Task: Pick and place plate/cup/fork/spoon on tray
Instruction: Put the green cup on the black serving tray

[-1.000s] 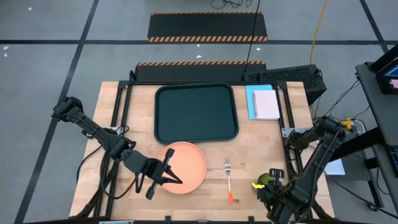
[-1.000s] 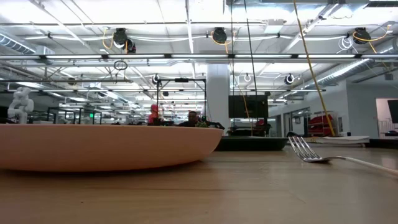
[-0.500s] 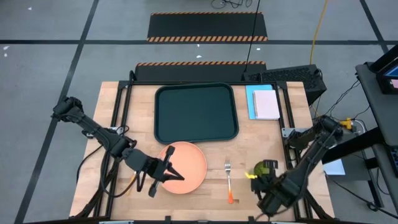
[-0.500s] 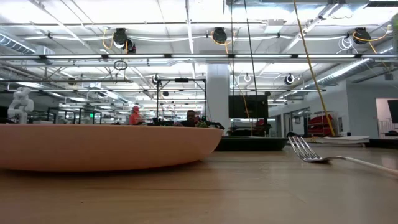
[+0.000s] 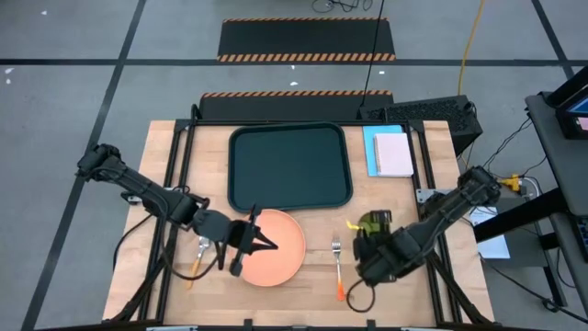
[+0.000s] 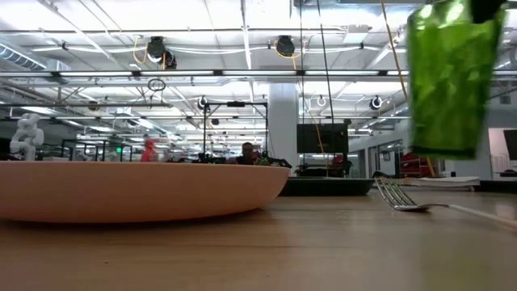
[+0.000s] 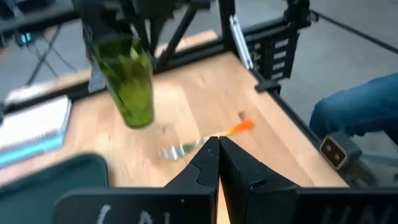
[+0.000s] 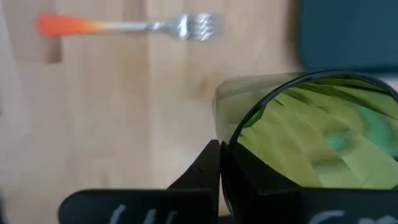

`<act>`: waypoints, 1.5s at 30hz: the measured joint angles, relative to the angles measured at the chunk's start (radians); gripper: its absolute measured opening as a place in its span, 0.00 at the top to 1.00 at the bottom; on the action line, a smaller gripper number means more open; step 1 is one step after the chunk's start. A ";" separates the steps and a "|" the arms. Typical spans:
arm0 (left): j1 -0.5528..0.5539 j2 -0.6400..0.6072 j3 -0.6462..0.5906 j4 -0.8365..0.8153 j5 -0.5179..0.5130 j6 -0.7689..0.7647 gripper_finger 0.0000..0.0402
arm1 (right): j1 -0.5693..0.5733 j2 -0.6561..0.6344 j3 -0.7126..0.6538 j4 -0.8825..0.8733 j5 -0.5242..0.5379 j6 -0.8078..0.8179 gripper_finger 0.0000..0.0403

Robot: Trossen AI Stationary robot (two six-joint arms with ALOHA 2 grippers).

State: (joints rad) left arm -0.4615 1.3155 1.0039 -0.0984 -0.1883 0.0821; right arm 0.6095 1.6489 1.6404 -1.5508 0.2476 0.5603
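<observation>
The right gripper (image 5: 365, 230) holds the cup (image 5: 373, 222) clear of the worktop (image 5: 404, 198), just beside the fork (image 5: 337, 267), its jaws clamped on the cup's rim. To place it well, the arm should carry it level toward the empty tray (image 5: 289, 167), then lower it before letting go. In the low view the cup hangs upright, long axis vertical. The left gripper (image 5: 254, 242) sits over the plate (image 5: 276, 248), jaws pressed together, the spoon (image 5: 197, 259) nearby.
</observation>
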 joint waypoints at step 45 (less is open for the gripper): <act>0.214 0.000 0.000 -0.436 -0.006 -0.029 0.98 | -1.025 0.024 0.031 0.635 -0.064 -1.123 1.00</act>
State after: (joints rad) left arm -0.2479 1.3151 1.0035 -0.5349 -0.1947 0.0533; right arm -0.4157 1.6728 1.6711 -0.9157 0.1837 -0.5626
